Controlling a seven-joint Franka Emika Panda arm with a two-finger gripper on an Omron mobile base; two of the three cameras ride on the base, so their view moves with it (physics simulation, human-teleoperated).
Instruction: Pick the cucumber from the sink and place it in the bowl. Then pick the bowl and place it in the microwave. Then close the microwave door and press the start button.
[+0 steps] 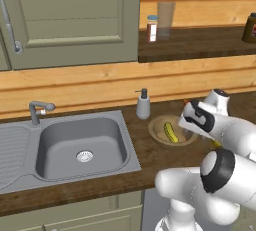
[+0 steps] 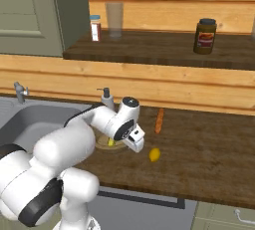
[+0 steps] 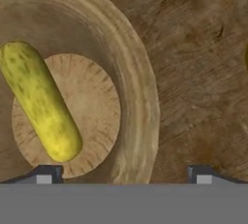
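Two-finger gripper (image 3: 124,172) spread wide, holding nothing, over wide round light-brown wooden bowl (image 3: 140,97); stubby yellow-green speckled cucumber (image 3: 41,102) lying inside bowl at 9 o'clock; matte grey metal sink (image 1: 80,147) basin vacant.

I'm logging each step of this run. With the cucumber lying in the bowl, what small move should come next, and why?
Probably lower the open gripper onto the bowl rim. The cucumber already rests inside, and the fingers straddle the rim from above without touching it.
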